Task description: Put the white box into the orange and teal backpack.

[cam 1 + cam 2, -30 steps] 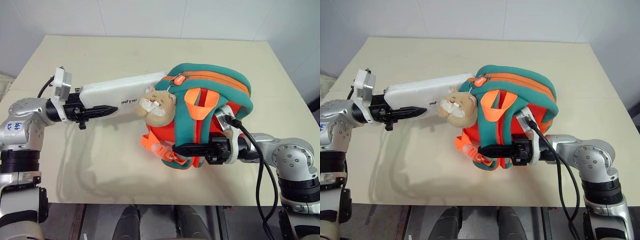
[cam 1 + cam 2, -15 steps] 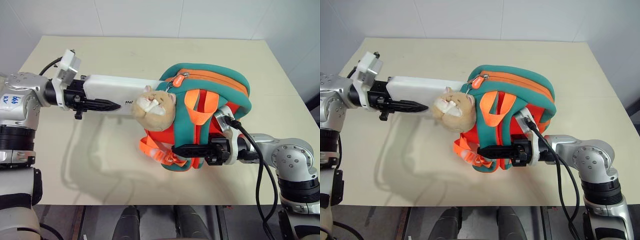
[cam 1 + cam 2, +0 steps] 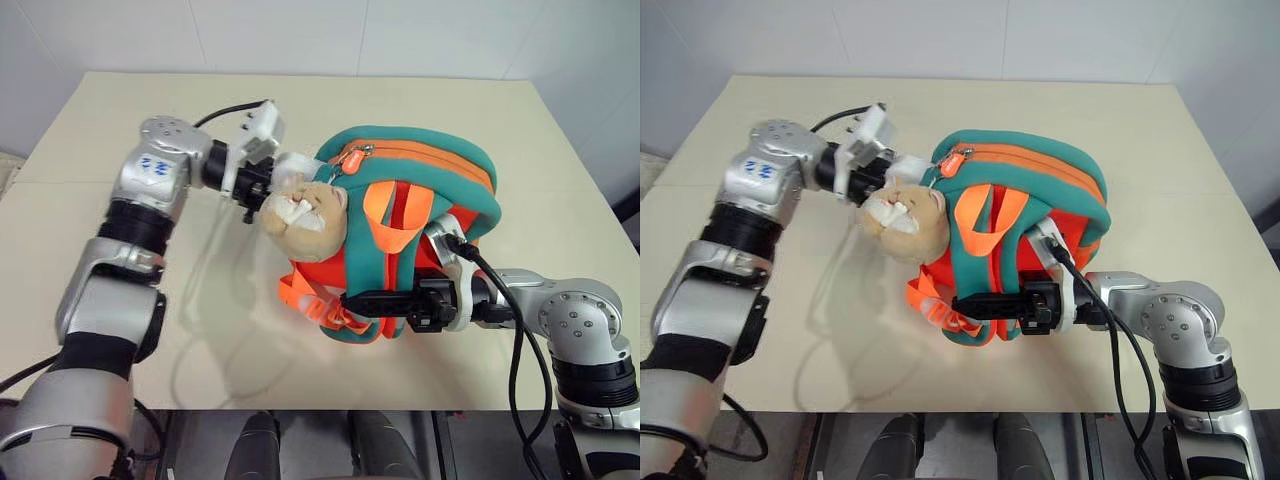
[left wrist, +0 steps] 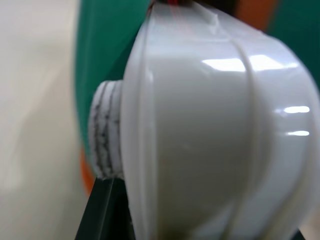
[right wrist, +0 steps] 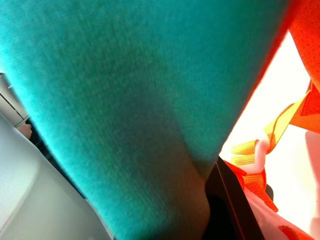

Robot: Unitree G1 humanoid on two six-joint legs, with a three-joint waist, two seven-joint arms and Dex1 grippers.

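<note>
The orange and teal backpack (image 3: 425, 185) stands near the middle of the table, with a tan plush animal (image 3: 305, 212) hanging on its left side. My left gripper (image 3: 262, 188) is shut on the white box (image 3: 296, 166), right at the backpack's left side. Only the box's short near end shows between the gripper and the teal edging; the rest is hidden behind the plush animal and inside the pack. In the left wrist view the white box (image 4: 210, 130) sits close against teal fabric. My right gripper (image 3: 362, 300) is shut on the backpack's lower front, pointing left.
The beige table (image 3: 300, 100) spreads out behind and to the left of the backpack. Its front edge runs just below my right arm. A black cable (image 3: 520, 350) loops from my right wrist over that edge. Orange webbing straps (image 3: 305, 300) hang at the pack's lower left.
My left arm has swung right toward the backpack, carrying the white box with it. Most of the box's length has gone from sight into the backpack. The right arm held still.
</note>
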